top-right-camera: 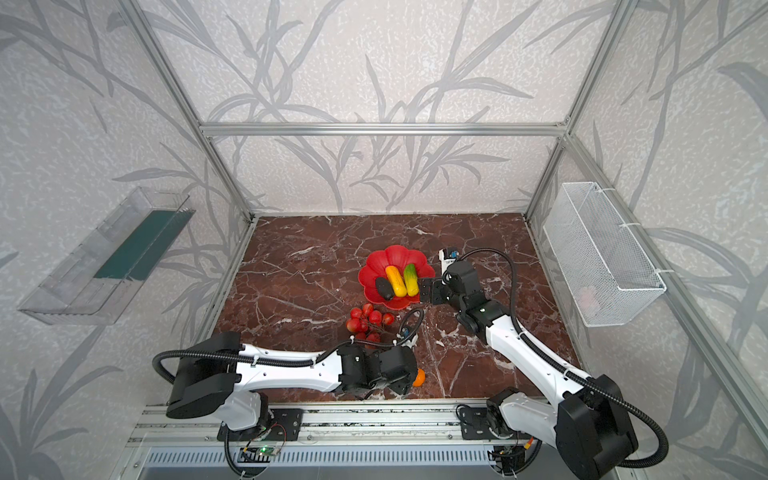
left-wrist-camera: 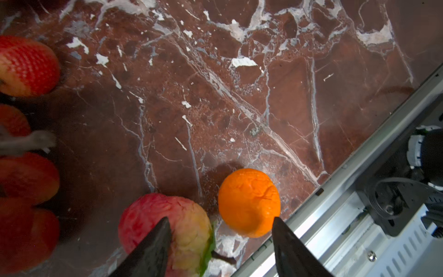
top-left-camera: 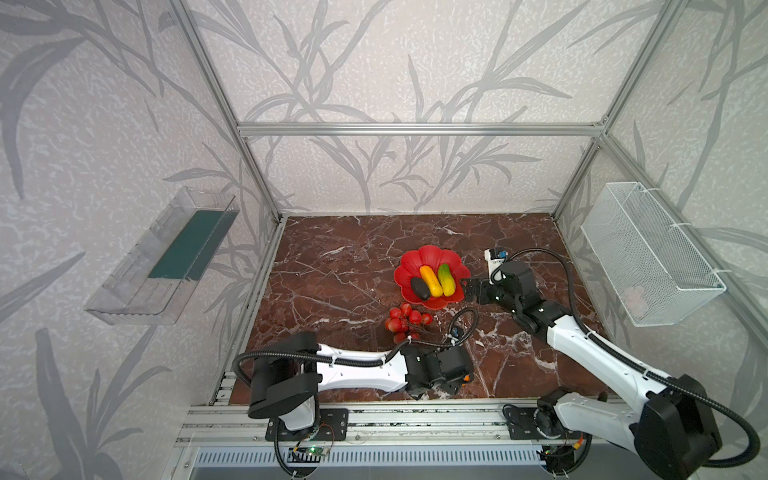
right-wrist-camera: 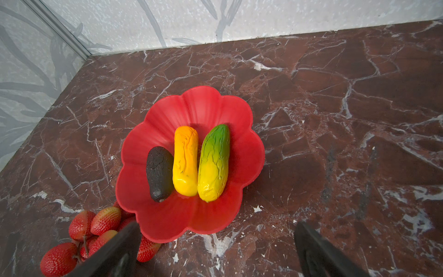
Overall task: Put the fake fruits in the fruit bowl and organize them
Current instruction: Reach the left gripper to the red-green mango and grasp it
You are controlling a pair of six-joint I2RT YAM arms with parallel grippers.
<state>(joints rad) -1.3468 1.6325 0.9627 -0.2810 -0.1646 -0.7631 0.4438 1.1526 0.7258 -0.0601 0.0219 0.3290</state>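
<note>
The red fruit bowl (top-left-camera: 432, 254) (top-right-camera: 395, 252) (right-wrist-camera: 199, 108) stands mid-table. In it lie side by side a dark oval fruit (right-wrist-camera: 159, 173), a yellow oblong (right-wrist-camera: 185, 160) and a green-yellow oblong (right-wrist-camera: 214, 163). A red berry cluster (top-left-camera: 405, 320) (right-wrist-camera: 81, 237) lies on the marble against the bowl's near rim. My right gripper (right-wrist-camera: 218, 224) (top-left-camera: 467, 289) hovers open and empty at the bowl's right rim. Near the front edge, my left gripper (left-wrist-camera: 221, 219) is open above a red-yellow peach (left-wrist-camera: 189, 227) and a small orange (left-wrist-camera: 249, 201) (top-right-camera: 419, 377), one finger over the peach, the other just past the orange.
A clear plastic tray (top-left-camera: 166, 257) hangs on the left wall and a white wire basket (top-left-camera: 648, 253) on the right wall. An aluminium rail (left-wrist-camera: 335, 203) runs along the table's front edge, right next to the orange.
</note>
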